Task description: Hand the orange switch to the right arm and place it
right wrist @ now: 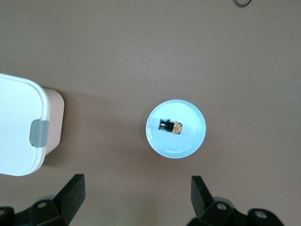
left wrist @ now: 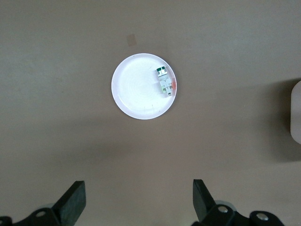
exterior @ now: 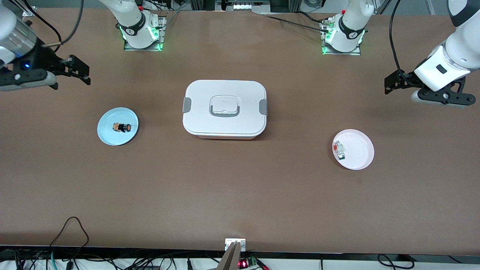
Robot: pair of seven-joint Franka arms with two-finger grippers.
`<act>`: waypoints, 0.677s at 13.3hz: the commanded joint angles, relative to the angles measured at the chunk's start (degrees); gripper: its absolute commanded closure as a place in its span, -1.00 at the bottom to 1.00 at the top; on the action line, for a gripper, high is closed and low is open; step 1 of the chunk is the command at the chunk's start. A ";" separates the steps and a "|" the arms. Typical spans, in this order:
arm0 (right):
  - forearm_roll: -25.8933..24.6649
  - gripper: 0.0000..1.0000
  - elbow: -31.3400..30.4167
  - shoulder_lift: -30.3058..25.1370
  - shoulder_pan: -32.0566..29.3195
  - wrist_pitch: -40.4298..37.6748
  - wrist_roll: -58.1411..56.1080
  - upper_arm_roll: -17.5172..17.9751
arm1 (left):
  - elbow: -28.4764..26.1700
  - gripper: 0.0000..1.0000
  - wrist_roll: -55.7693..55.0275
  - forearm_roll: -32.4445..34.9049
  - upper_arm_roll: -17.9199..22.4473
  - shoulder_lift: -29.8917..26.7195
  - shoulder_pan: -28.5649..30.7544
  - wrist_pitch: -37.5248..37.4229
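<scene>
Since the orange switch (exterior: 122,127) already lies on the blue saucer (exterior: 108,133) at the right arm's end, both grippers, left (exterior: 390,83) and right (exterior: 83,71), hover empty, jaws apart; risk: the tiny part slips during pinch.

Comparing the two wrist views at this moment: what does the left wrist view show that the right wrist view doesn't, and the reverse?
Only the left wrist view shows the pink plate with the small white, green and red pieces near its rim, below the open left gripper.

Only the right wrist view shows the blue plate holding the orange switch, below the open right gripper, plus the closed lid and grey latch of the white box.

Both share the brown table; the left wrist view also catches a pale sliver at one edge, too little to identify.
</scene>
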 commanded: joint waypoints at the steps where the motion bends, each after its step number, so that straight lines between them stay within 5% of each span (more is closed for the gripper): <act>1: -0.93 -1.00 3.60 -0.02 0.82 -0.98 1.22 -0.81 | 0.38 -0.99 -0.47 -0.81 -0.29 -0.34 0.12 -0.93; 9: -0.93 -1.00 5.72 1.03 0.21 -5.11 8.51 -0.81 | 0.38 -0.99 -0.38 -0.81 -0.29 -0.34 0.12 -1.02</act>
